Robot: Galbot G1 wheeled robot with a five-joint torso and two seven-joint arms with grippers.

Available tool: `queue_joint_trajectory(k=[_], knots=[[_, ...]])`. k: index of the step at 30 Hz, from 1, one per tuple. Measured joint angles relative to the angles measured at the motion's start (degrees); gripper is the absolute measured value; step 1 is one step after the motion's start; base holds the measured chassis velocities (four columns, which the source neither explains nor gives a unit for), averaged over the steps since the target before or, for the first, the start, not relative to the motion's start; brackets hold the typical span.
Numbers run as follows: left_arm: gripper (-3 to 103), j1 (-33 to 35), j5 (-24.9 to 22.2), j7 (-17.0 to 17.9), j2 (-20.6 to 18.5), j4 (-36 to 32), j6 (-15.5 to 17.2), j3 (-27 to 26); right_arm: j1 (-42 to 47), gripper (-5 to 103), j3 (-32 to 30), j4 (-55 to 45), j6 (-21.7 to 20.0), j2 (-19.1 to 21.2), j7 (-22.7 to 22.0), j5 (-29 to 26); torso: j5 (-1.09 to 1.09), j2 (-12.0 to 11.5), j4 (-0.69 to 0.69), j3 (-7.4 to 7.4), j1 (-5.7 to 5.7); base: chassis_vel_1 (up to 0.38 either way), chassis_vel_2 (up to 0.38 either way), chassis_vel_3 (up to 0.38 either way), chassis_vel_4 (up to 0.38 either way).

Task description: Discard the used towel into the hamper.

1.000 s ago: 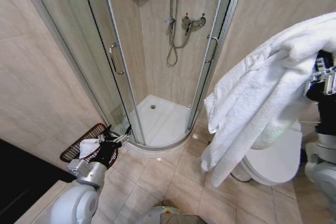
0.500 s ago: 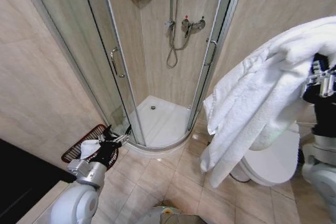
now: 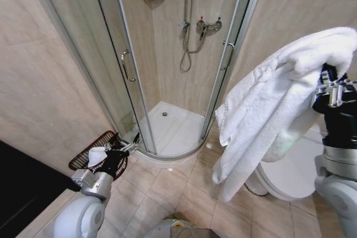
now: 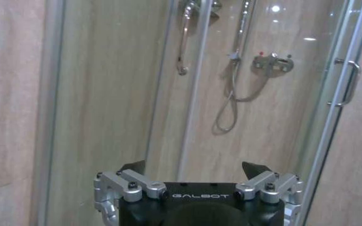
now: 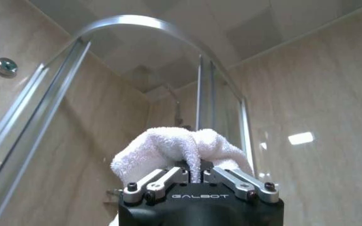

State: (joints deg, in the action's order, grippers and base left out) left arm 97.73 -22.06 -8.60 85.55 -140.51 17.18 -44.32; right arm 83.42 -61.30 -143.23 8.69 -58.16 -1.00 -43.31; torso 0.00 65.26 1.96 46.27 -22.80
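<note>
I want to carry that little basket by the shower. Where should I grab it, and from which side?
Grab the small dark red-brown wire hamper by its wider rim, coming from above. It stands on the floor against the wall, open top up, so the rim sticks out. The left tool hangs over its near edge, and something white lies inside.

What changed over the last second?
The right pincer, shut on the white towel, came lower and inward in the head view; part of that shift is camera motion. Left pincer stayed open and parked above the hamper. Nothing grasped or released.
</note>
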Motion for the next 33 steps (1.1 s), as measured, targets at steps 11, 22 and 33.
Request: queue_joint_trajectory(k=[11,22,33], knots=[[100,0.00,0.00,0.00,0.00,0.00,0.00,0.00,0.00,8,-0.01,0.00,-0.06,-0.08,-0.26,0.46,-0.01,-0.19,0.01,-0.11,0.09,0.086,0.078,0.080,0.085],[100,0.00,0.00,0.00,0.00,-0.01,0.00,0.00,-0.26,8,0.01,0.00,-0.30,-0.13,-0.25,0.75,-0.01,-0.29,0.01,-0.17,0.14,0.116,0.122,0.121,0.122],[100,0.00,0.00,0.00,0.00,0.00,0.00,-0.01,-0.82,8,0.35,0.00,-0.59,-0.09,-0.33,1.43,-0.01,-0.35,0.02,-0.20,0.16,0.094,0.106,0.085,0.091]])
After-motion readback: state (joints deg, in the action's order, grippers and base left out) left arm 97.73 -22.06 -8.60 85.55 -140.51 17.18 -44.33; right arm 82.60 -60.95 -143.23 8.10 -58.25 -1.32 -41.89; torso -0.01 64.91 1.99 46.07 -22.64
